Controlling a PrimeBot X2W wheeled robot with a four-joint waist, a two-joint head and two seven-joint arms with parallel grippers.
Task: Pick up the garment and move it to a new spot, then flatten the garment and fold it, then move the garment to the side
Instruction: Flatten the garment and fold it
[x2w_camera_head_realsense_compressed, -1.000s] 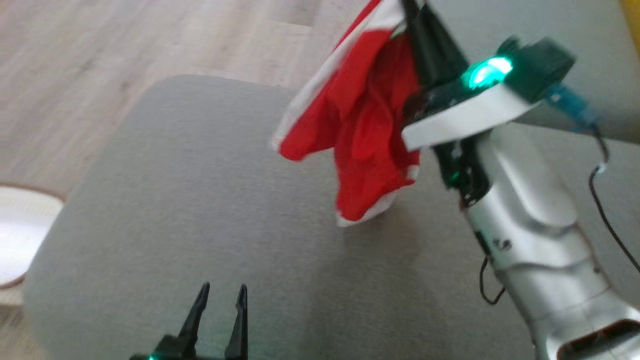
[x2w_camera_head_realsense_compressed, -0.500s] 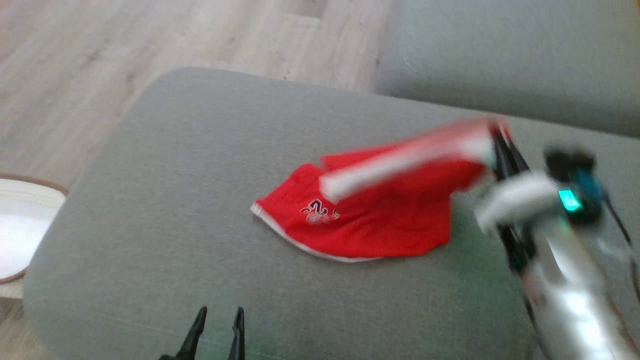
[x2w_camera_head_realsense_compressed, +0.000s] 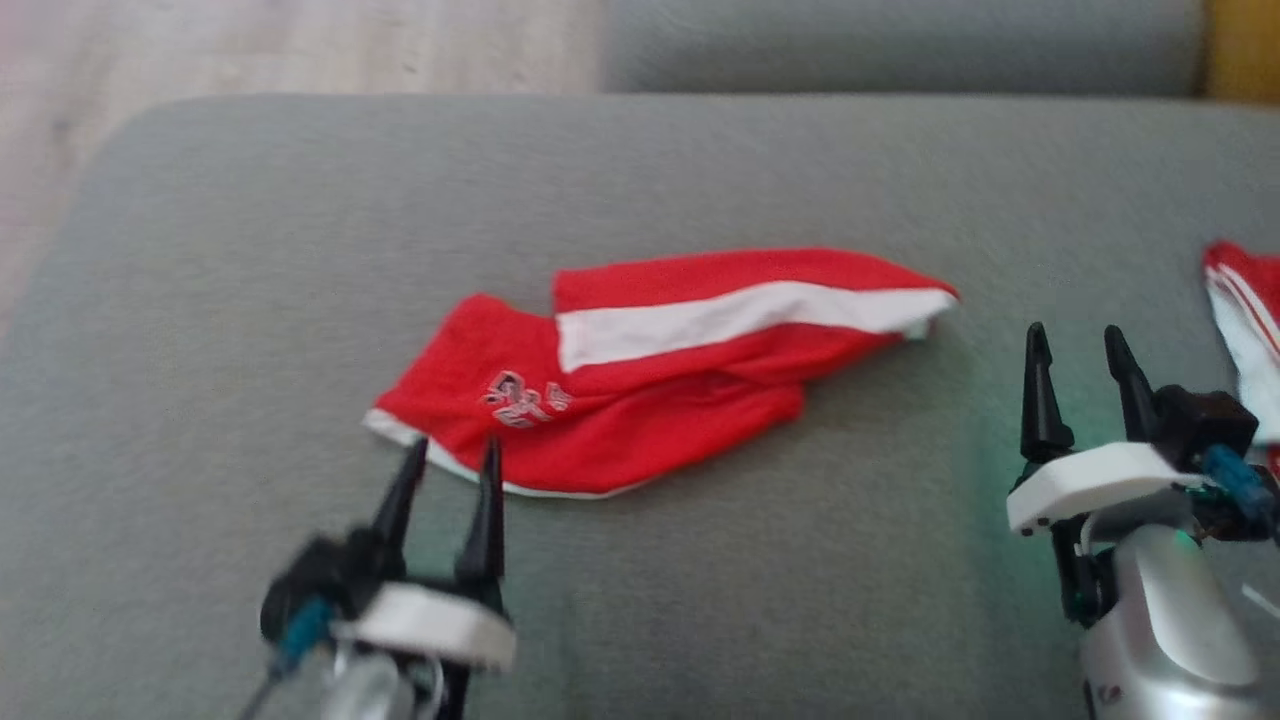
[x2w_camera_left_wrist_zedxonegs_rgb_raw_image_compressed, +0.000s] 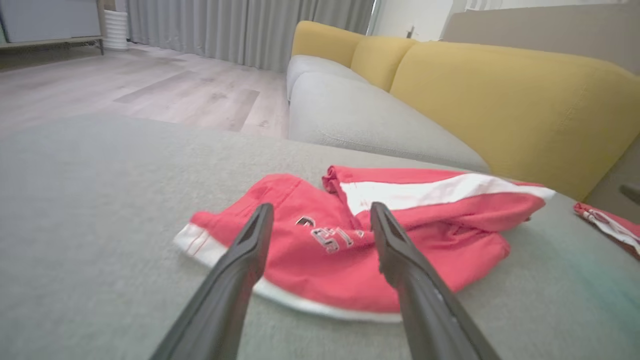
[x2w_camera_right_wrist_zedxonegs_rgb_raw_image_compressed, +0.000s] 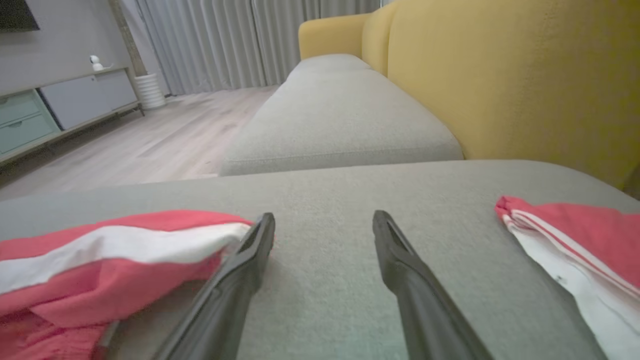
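Note:
The garment (x2w_camera_head_realsense_compressed: 650, 370) is a pair of red shorts with a broad white stripe and a small logo. It lies crumpled on the grey cushion (x2w_camera_head_realsense_compressed: 250, 250). My left gripper (x2w_camera_head_realsense_compressed: 452, 450) is open, its fingertips just short of the garment's near white hem. In the left wrist view the garment (x2w_camera_left_wrist_zedxonegs_rgb_raw_image_compressed: 320, 260) lies right in front of the open left gripper (x2w_camera_left_wrist_zedxonegs_rgb_raw_image_compressed: 320, 207). My right gripper (x2w_camera_head_realsense_compressed: 1075, 335) is open and empty, a little to the right of the stripe's end. The right wrist view shows the garment (x2w_camera_right_wrist_zedxonegs_rgb_raw_image_compressed: 100, 250) against the left finger of the right gripper (x2w_camera_right_wrist_zedxonegs_rgb_raw_image_compressed: 322, 217).
A second red and white garment (x2w_camera_head_realsense_compressed: 1240, 310) lies at the cushion's right edge, also in the right wrist view (x2w_camera_right_wrist_zedxonegs_rgb_raw_image_compressed: 575, 235). A yellow backrest (x2w_camera_left_wrist_zedxonegs_rgb_raw_image_compressed: 500, 100) rises behind the sofa. Another grey seat (x2w_camera_right_wrist_zedxonegs_rgb_raw_image_compressed: 340, 115) lies beyond, and wooden floor (x2w_camera_head_realsense_compressed: 250, 45) to the left.
My right gripper brought the hanging garment down onto the cushion, let go of it and drew back to the right. The head camera has shifted, and the left gripper now shows nearer the hem.

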